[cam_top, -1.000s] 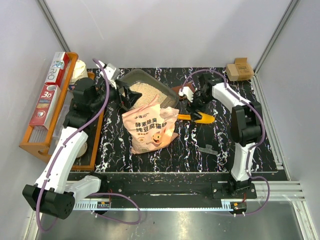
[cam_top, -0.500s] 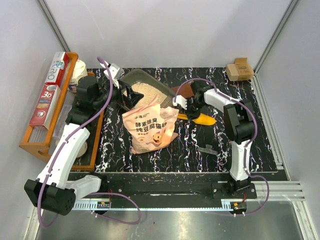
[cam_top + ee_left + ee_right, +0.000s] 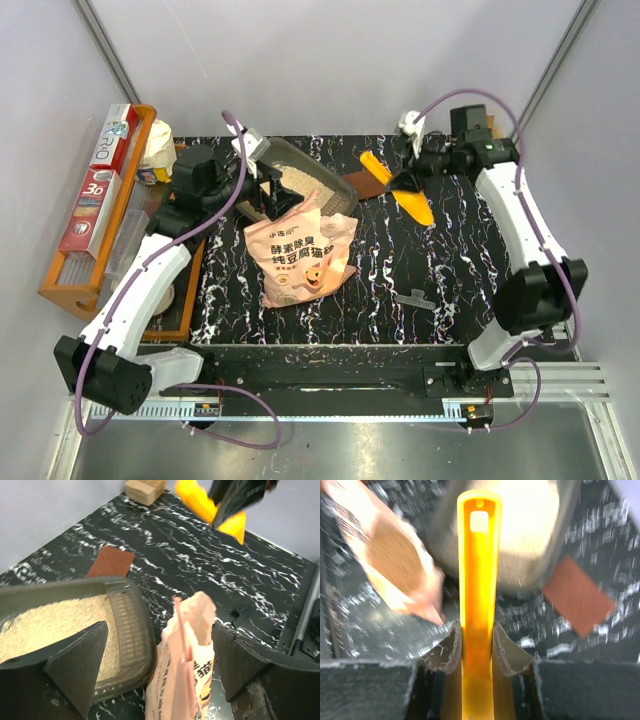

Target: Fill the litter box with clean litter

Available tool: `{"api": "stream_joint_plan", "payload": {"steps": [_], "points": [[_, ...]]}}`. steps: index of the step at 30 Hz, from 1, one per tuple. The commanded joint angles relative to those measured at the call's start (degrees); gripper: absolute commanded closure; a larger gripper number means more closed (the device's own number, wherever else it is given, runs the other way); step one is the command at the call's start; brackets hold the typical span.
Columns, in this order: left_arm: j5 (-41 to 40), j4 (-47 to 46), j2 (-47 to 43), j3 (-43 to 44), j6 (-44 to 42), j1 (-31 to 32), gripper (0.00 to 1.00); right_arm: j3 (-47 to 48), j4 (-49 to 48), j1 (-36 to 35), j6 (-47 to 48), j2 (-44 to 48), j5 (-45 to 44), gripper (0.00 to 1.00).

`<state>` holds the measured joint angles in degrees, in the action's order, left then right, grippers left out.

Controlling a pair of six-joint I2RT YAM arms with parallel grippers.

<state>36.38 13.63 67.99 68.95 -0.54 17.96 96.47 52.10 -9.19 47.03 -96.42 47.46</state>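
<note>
The right wrist view is blurry, and the yellow scoop [image 3: 479,580] runs off its bottom. The left wrist view cuts off the litter box [image 3: 127,625].

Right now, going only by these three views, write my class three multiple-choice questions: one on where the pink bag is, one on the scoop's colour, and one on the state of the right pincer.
1. Where is the pink bag?
A. Inside the litter box.
B. On the table, beside the litter box on its near side.
C. Lifted in the right pincer.

2. What colour is the scoop?
A. Blue.
B. Green.
C. Yellow-orange.

3. What state is the right pincer in?
A. Shut on the scoop.
B. Open and empty.
C. Shut on the pink bag.

Answers:
1 B, the top view shows the bag on the table, just nearer than the litter box.
2 C, both wrist views show that colour.
3 A, the right wrist view shows its fingers pressed on both sides of the handle.
</note>
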Motion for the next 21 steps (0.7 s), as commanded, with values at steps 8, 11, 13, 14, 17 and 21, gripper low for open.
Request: {"api": "stream_joint_plan", "payload": {"steps": [8, 11, 13, 14, 17, 21], "points": [[10.8, -12.7, 4.7, 5.3, 5.3, 4.6, 0.07, -6.3, -80.2, -1.7, -84.5, 3.4, 31.8, 0.99], [11.5, -18.4, 6.8, 5.3, 10.9, 5.2, 0.07, -3.2, -82.5, -3.1, -85.1, 1.0, 31.7, 0.99], [12.2, -19.6, 8.0, 6.5, 11.2, 6.1, 0.08, -0.2, -82.9, -4.4, -86.2, -0.7, 30.9, 0.99], [12.4, -19.8, 9.5, 7.2, 10.8, 6.5, 0.1, 0.6, -82.9, -5.0, -86.2, -1.0, 30.6, 0.99], [11.3, -21.5, 12.2, 9.0, 11.3, 7.4, 0.12, 2.8, -82.7, -7.2, -86.4, -1.8, 29.5, 0.99], [11.8, -24.7, 15.0, 10.7, 13.9, 8.5, 0.18, 3.3, -82.4, -9.9, -86.0, -1.8, 28.7, 0.99]]}}
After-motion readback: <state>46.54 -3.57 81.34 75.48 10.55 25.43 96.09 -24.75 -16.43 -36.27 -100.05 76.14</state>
